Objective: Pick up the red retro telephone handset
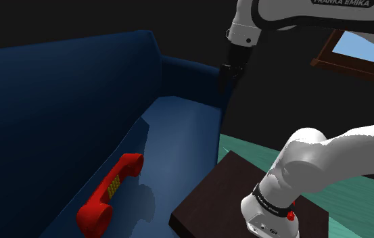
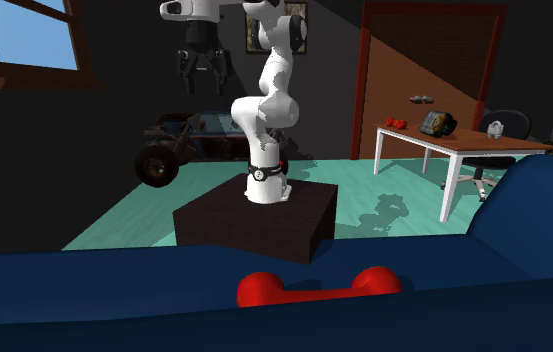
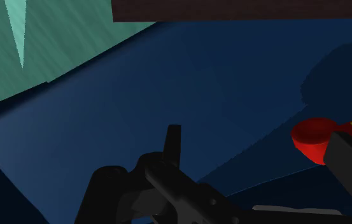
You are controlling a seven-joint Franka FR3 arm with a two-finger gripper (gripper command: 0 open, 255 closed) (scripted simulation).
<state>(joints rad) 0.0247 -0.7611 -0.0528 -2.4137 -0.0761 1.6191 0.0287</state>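
Gripper [image 2: 202,84] seemingly open, clear of handset [image 1: 111,193]

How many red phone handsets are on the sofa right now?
1. The red handset lies on the blue sofa seat, close to its backrest, well apart from the gripper. Seat parts outside the frame could hide another.
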